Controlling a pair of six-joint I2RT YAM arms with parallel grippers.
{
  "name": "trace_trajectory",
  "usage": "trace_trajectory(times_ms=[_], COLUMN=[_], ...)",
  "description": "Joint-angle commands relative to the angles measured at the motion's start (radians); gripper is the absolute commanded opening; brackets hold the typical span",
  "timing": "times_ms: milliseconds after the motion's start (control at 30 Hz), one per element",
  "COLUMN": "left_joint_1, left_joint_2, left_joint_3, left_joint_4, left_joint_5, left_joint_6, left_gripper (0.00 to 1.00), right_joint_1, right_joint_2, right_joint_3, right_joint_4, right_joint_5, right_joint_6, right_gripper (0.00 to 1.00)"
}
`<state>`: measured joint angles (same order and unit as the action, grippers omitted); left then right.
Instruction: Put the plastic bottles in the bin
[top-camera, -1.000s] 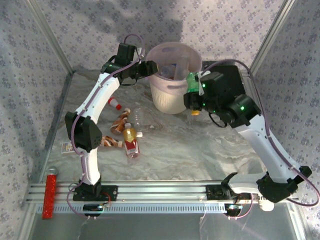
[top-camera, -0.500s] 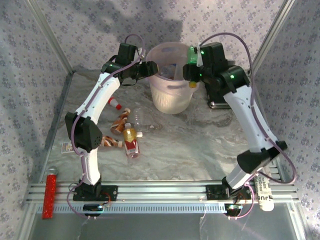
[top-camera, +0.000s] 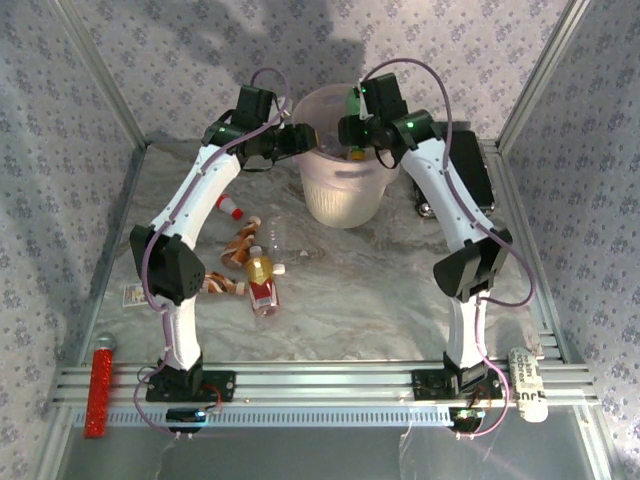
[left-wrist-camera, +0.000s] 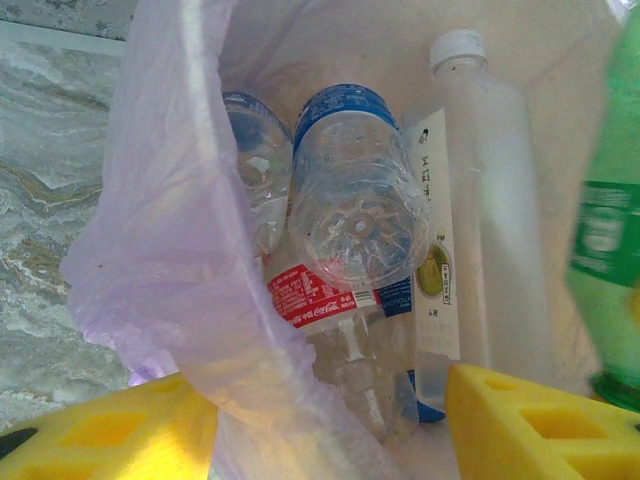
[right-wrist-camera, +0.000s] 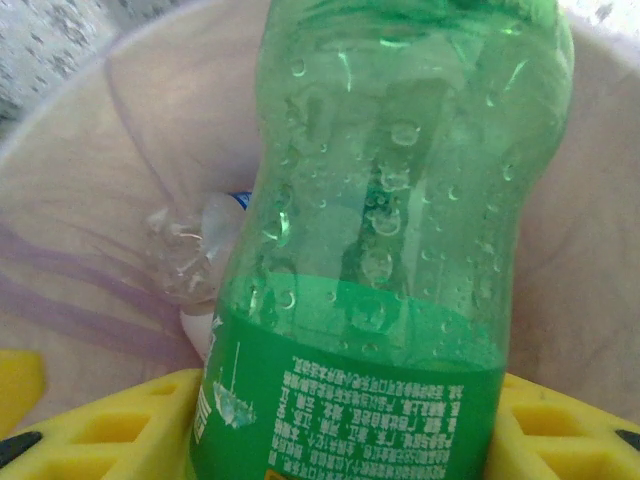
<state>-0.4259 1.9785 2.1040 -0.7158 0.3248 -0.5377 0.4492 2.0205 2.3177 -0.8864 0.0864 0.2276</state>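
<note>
The right gripper (right-wrist-camera: 340, 430) pinches a green bottle (right-wrist-camera: 390, 200) over the bin (top-camera: 345, 195), so letting go should come next; the left gripper (left-wrist-camera: 330, 415) straddles the rim, its grip unclear.

Floral-patterned walls (top-camera: 60, 100); marbled tabletop (top-camera: 370, 290); aluminium rails (top-camera: 320, 378) at near edge.

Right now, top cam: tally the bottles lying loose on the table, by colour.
White bottle, red cap: 1
Brown bottles: 2
Clear bottle: 1
Amber bottle: 1
Red-labelled bottle: 1
Total: 6, as far as this view resolves.
</note>
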Motion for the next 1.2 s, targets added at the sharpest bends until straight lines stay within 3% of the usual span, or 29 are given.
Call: trace_trajectory(times_ms=[0,133,233,367,867,1167], left_joint_1=[-0.010,-0.011,-0.010,-0.011,-0.011,-0.011], left_joint_2=[0.004,0.007,0.013,0.019,0.016,0.008], left_joint_3=[0.036,0.037,0.040,0.045,0.069,0.102], left_joint_4=[-0.059,-0.060,-0.059,-0.058,-0.074,-0.097], left_joint_5=[0.005,0.003,0.005,0.008,0.006,0.004], left_joint_6=[0.034,0.036,0.035,0.030,0.036,0.039], left_gripper=[0.62,0.61,0.62,0.62,0.62,0.62], right_joint_1=[-0.006,-0.006,-0.006,-0.007,-0.009,-0.012], right_joint_2=[0.022,0.035,0.038,0.032,-0.080,-0.072], right_joint_3=[0.005,-0.009,-0.007,0.004,0.098,0.054], right_joint_4=[0.006,0.003,-0.006,-0.012,-0.055,-0.021], right_joint_5=[-0.024,-0.036,-0.039,-0.044,-0.037,-0.060], right_joint_6=[0.004,0.003,-0.002,-0.007,-0.037,-0.017], right_gripper=[0.55,0.65,0.83,0.91,0.97,0.80])
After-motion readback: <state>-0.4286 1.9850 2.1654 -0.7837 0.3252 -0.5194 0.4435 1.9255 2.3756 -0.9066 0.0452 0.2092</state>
